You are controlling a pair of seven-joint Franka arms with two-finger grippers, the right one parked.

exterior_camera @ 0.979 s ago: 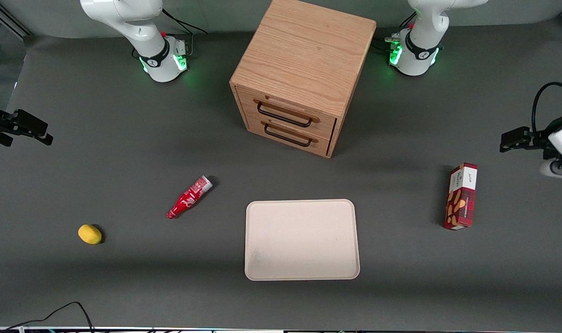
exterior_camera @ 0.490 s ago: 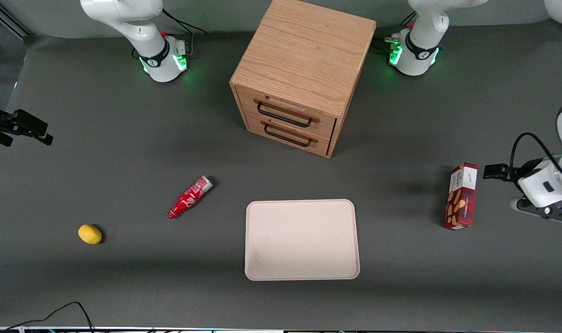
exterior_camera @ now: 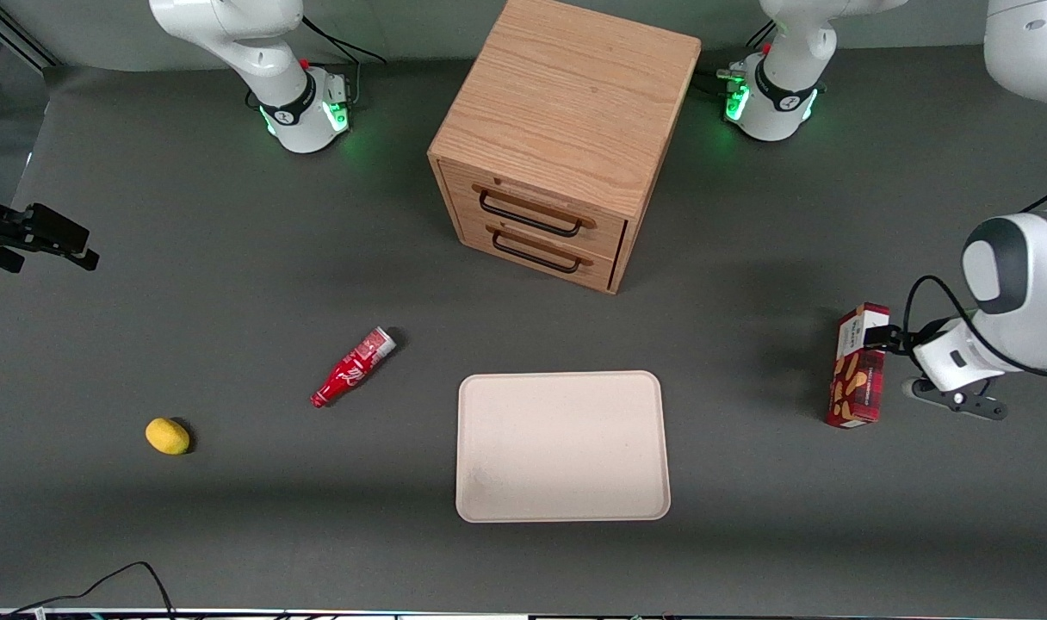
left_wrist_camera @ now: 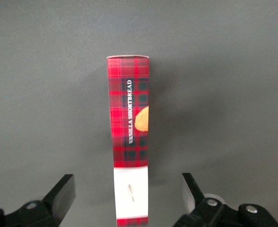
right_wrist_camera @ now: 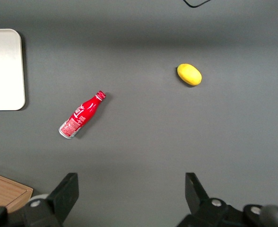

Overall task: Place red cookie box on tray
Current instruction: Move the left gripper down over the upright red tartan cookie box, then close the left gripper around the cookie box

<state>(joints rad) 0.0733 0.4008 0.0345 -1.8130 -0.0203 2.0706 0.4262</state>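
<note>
Above the red cookie box (left_wrist_camera: 131,142), the end effector (left_wrist_camera: 128,201) is spread wide, apparently for grasping its narrow sides. The tray (exterior_camera: 562,446) waits well apart.

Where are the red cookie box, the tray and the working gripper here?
red cookie box (left_wrist_camera: 130,118), left wrist view, plaid long face.
tray (exterior_camera: 562,446), front view, bare flat middle.
gripper (left_wrist_camera: 128,196), left wrist view, midway between its open fingertips, over the box's white end.

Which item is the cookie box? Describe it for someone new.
From the wooden drawer cabinet, look toward the working arm's end of the table, past the tray. The red cookie box lies there, the open gripper above it. Only it is a long plaid carton with cookie pictures.
</note>
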